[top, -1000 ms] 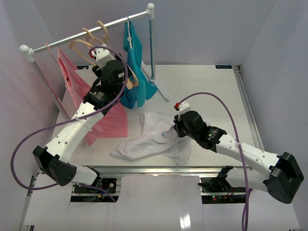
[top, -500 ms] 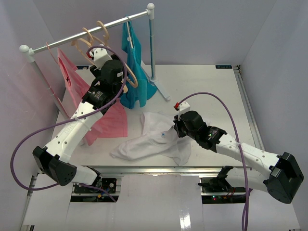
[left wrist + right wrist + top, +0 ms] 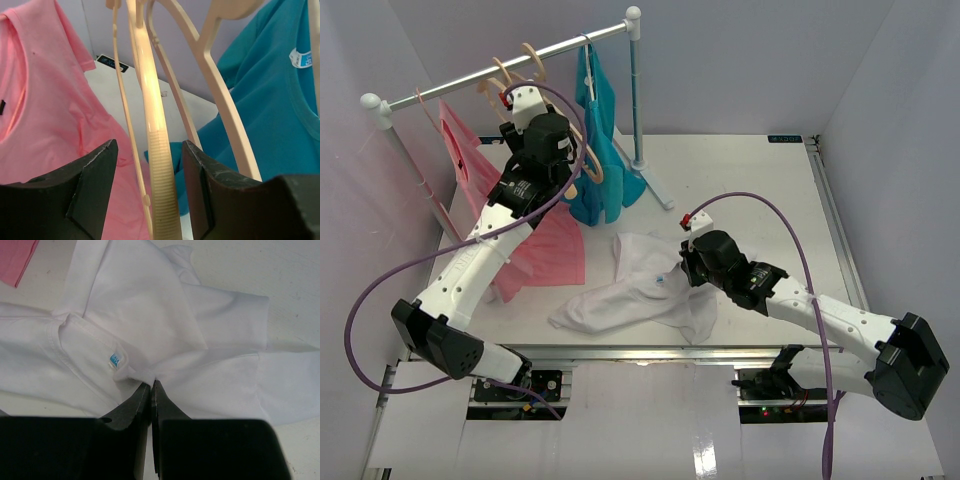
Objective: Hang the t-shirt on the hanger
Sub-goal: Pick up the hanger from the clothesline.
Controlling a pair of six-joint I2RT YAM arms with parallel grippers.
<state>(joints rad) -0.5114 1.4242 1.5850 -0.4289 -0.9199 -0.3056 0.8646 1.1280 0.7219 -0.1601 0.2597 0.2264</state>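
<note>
The left claw [image 3: 146, 171], up at 11 o'clock by the rail [image 3: 560, 43], has its jaws spread either side of one arm of the hanger [image 3: 144, 90] without squeezing it. The right claw [image 3: 150, 390], at 5 o'clock, is pinched tight on a fold beside the collar of the t-shirt [image 3: 640, 290], which lies crumpled on the table [image 3: 760, 180] toward 6 o'clock. I judge this the hanger-fetching step, so next the left jaws should close on the wood and lift its hook off the rail; counted left to right, there is one pink garment [image 3: 550, 250], the hanger among several empty ones, one teal garment [image 3: 605, 180] and one white t-shirt.
</note>
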